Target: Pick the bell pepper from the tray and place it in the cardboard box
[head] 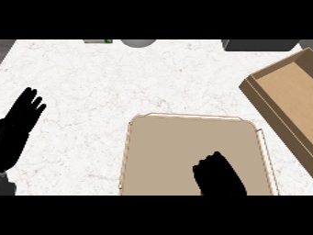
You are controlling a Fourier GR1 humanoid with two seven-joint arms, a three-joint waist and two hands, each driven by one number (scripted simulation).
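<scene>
**A:** Counter (84,82), white marbled, runs under everything. A tan tray (165,147) lies on it, with a pale raised rim and clipped corners.

**B:** And the box?

**A:** Cardboard box (301,105), open at the top, just right of the tray and angled away from it. The two are apart, with a strip of counter between them.

**B:** Hands?

**A:** Left hand (23,117) is well left of the tray, over bare counter. Its fingers (30,98) are straight, a little apart, and hold nothing. Right hand (218,176) is over the tray's near right part and shows only as a dark mass. Closed or spread, I cannot tell.

**B:** Anything beyond the tray?

**A:** Three things at the counter's far edge, all cut off by the view. A dark grey block (260,44) is beyond the tray's right corner. A grey round thing (139,42) and a small green thing (99,41) are beyond its left side.

**B:** The bell pepper?

**A:** Not plainly seen. A red speck (201,193) shows on the tray at the right hand's lower left edge. Whether that is the pepper, I cannot tell.
</scene>
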